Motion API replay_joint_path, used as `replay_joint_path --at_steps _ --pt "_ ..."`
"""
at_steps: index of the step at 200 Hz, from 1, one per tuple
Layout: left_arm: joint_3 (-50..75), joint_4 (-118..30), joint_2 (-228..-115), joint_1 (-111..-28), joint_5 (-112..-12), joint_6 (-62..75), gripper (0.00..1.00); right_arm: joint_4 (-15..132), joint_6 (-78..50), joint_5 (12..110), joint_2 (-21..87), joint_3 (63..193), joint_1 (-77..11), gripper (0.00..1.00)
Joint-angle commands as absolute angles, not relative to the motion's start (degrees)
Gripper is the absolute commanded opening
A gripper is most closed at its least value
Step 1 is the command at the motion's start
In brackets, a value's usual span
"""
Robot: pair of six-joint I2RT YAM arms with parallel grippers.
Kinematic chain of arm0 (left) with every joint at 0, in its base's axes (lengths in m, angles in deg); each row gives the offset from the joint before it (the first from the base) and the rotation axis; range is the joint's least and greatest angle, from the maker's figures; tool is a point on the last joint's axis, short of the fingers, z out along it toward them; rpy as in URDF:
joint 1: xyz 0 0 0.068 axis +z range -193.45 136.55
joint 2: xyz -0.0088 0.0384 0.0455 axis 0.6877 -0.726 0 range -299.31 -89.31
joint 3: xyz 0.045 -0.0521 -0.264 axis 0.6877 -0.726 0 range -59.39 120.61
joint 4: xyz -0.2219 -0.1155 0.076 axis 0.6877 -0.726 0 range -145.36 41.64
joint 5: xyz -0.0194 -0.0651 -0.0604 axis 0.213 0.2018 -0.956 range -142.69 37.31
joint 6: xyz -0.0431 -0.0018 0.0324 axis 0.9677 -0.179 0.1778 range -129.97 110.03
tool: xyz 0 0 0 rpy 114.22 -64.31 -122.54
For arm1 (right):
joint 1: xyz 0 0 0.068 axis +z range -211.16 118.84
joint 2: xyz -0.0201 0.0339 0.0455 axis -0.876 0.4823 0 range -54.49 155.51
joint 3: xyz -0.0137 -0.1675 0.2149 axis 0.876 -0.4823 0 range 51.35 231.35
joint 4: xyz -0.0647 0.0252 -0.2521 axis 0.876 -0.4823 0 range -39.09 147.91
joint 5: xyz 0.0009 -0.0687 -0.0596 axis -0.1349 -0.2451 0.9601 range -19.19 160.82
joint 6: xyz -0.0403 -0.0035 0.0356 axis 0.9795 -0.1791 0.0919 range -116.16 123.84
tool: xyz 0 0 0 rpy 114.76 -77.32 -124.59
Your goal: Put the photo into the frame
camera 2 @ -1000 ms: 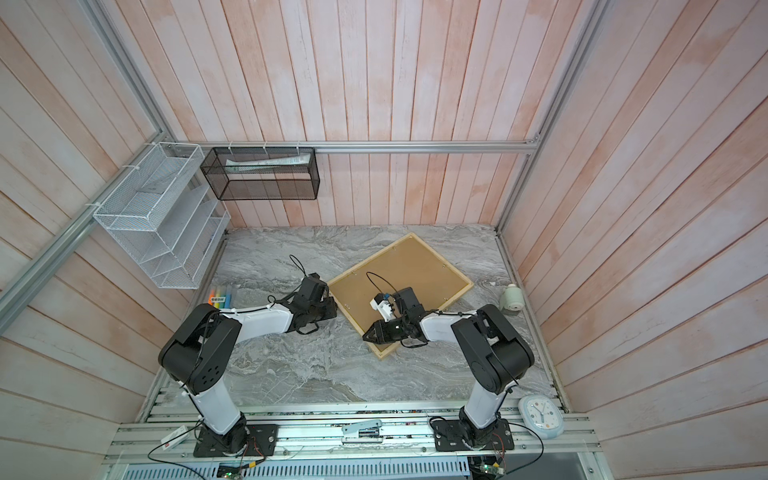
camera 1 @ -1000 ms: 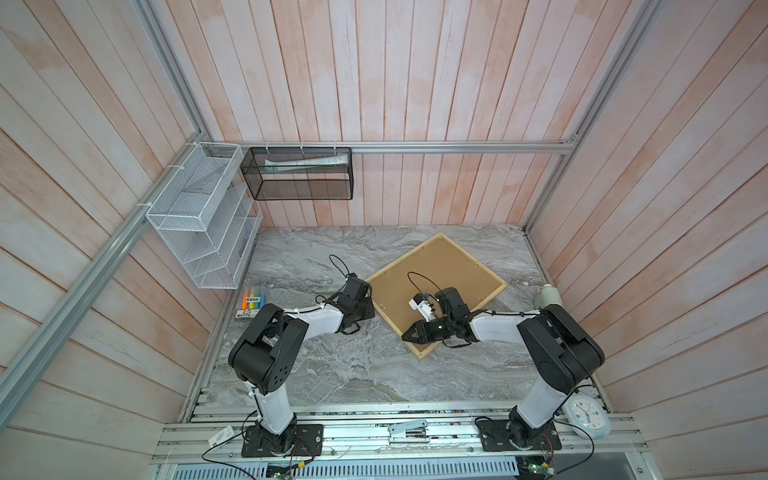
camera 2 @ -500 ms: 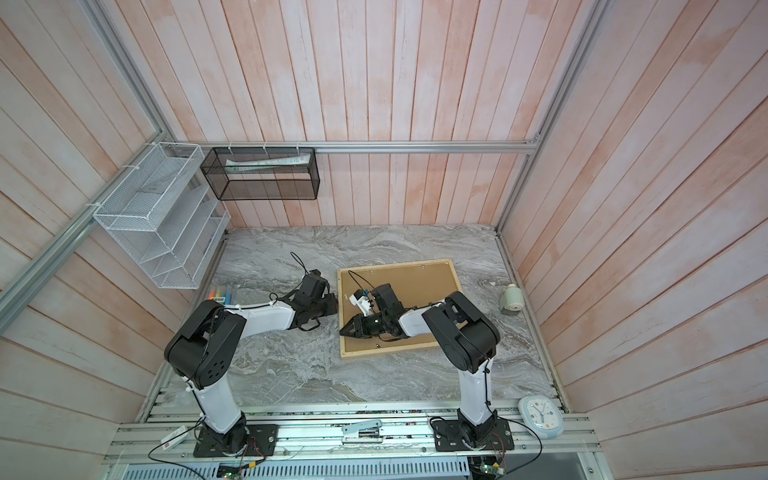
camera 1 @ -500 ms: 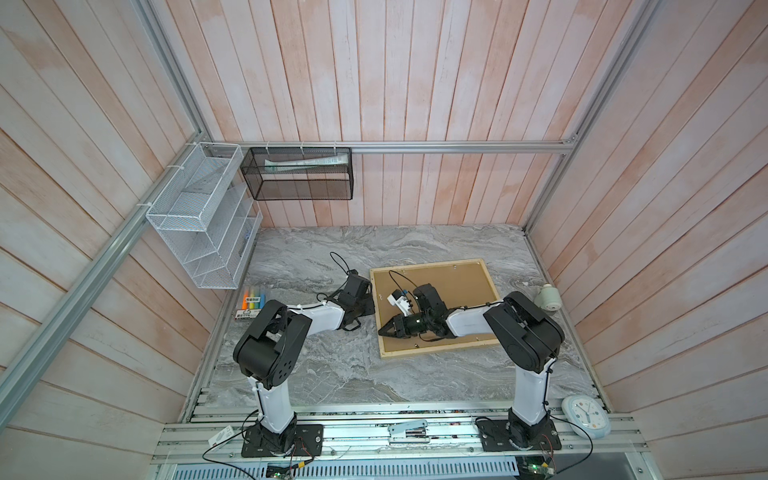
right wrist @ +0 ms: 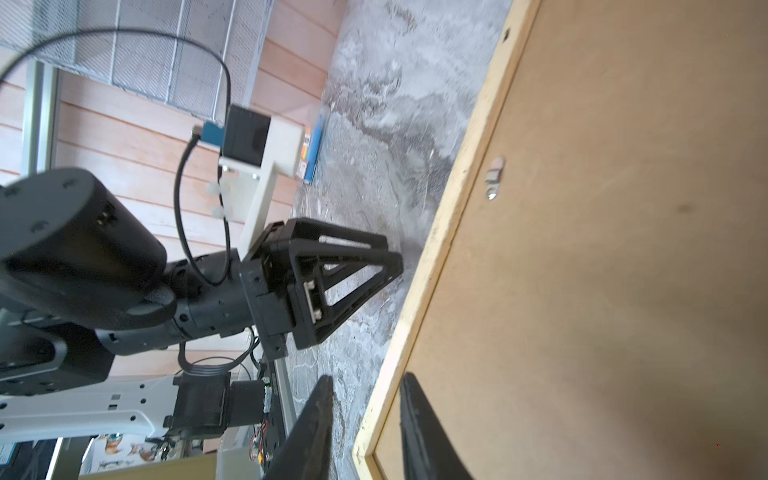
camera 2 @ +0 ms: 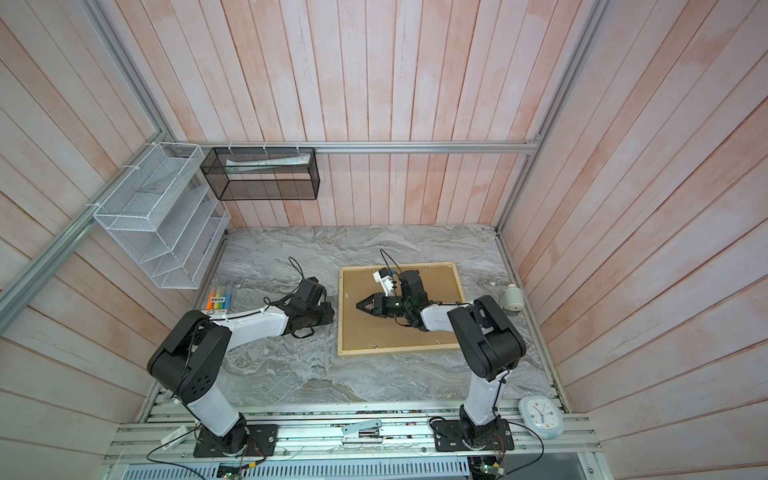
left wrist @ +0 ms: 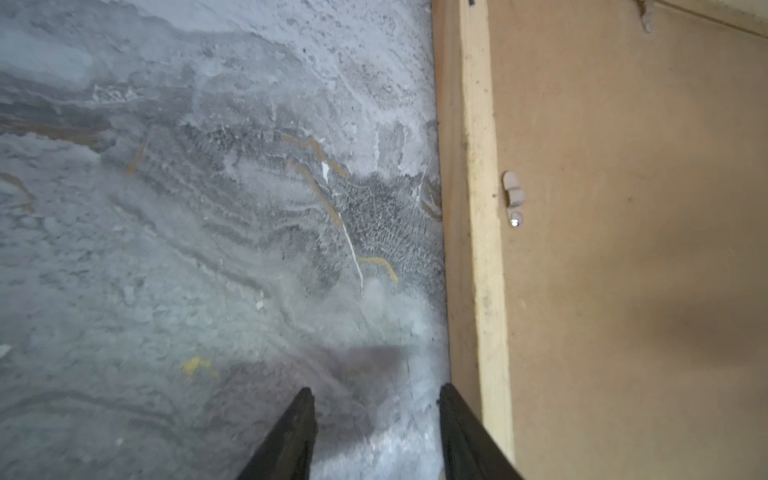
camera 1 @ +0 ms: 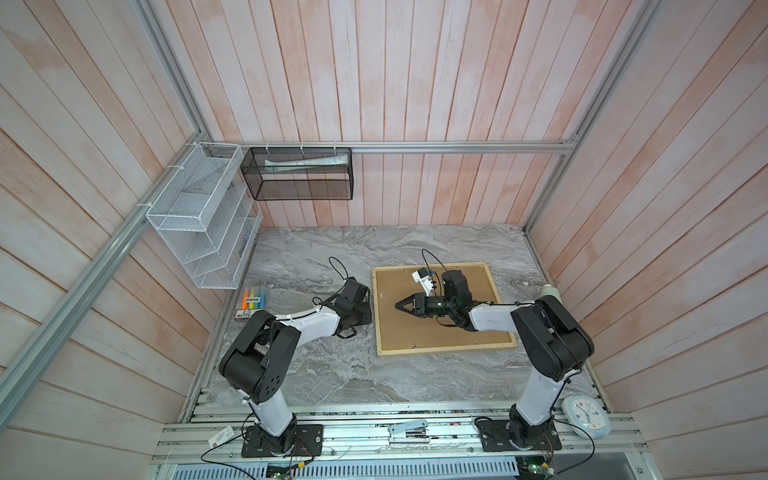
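the left arm (camera 1: 307, 326) lay low, stretched from its base toward the middle, and its left gripper (left wrist: 374, 395) pointed mostly down at the table with jaws moderately apart, a clear gap showing between the two black fingers (left wrist: 291, 436) in the wrist view. the right arm (camera 1: 494, 318) was folded at the elbow and reached inward, wrist bent, so that the right gripper (camera 1: 397, 306) faced the left one, tips near but not touching. its jaws stood only narrowly parted.
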State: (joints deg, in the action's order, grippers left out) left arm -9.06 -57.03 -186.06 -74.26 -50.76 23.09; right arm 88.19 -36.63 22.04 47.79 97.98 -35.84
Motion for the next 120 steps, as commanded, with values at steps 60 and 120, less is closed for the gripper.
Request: replay_joint_path --at_steps 60,120 --pt "-9.45 -57.79 -184.68 -79.34 -50.94 25.01 0.53 84.05 -33.35 21.58 41.05 95.39 -42.47 0.31" --pt "-7.93 -58.69 -188.16 -80.28 -51.55 24.75 0.51 83.50 -33.42 22.16 41.58 95.63 -42.89 0.34"
